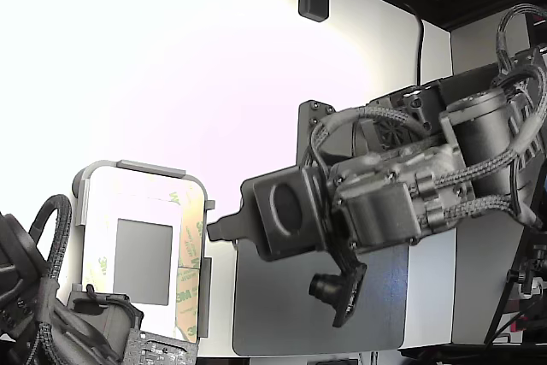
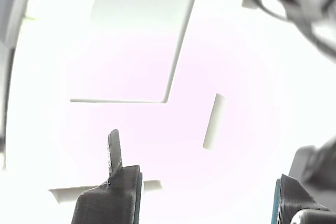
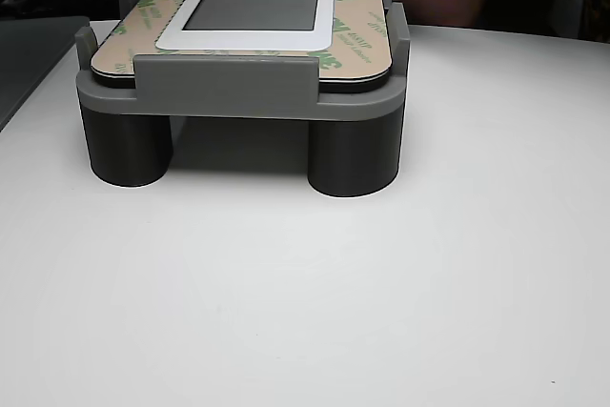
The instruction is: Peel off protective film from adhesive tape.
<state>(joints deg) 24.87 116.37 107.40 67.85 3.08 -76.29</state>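
Observation:
A grey fixture (image 1: pixel 82 194) at the exterior view's left holds a white panel (image 1: pixel 111 203) with a grey square patch. The protective film (image 1: pixel 190 254) is tan with green logos and lies along the panel's edges. It also shows as film (image 3: pixel 351 2) in the other view. The adhesive tape itself does not show apart from it. My gripper (image 1: pixel 224 228) hovers just to the exterior view's right of the fixture, pointing at it. In the wrist view the gripper (image 2: pixel 202 182) is open, its fingers (image 2: pixel 113 182) wide apart with nothing between them.
A big grey rounded mat (image 1: pixel 325 322) lies under my arm, and a corner (image 2: pixel 142 35) of the panel's grey patch shows in the wrist view. Two pale narrow strips (image 2: pixel 214 121) in the wrist view are the fixture's raised edge walls. A second arm (image 1: pixel 51 314) sits at the exterior view's lower left.

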